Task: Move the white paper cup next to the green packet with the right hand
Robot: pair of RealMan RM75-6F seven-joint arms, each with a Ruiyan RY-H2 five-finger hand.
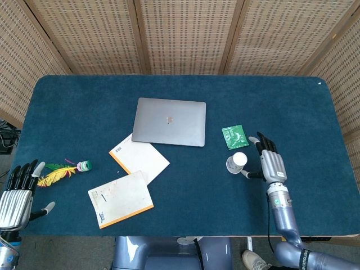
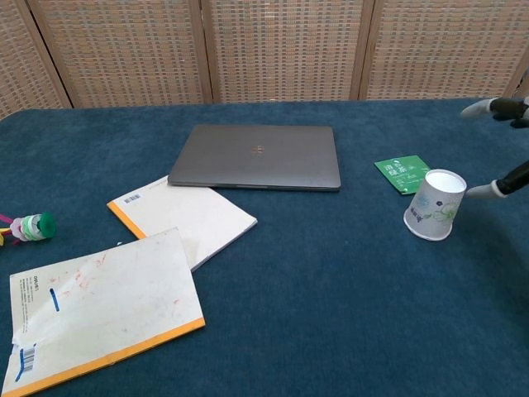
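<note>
Nearly done: white paper cup (image 1: 237,163) upside down, just near of green packet (image 1: 233,136). Right hand (image 1: 273,165) beside it, fingers (image 1: 264,143) released and spread. Only pulling away left, seemingly.

Silver-grey ribbed hands (image 1: 272,163) with black fingers, apparently pale-tipped; glossy blue-grey forearms

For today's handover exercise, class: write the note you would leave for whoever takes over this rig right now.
Right robot hand: open, fingers spread, just right of the white paper cup, holding nothing.
Left robot hand: open, idle at the table's near left edge.
The cup stands upside down, just in front of the green packet.
Done: cup placed beside the packet.
Left: pull the right robot hand clear.
</note>
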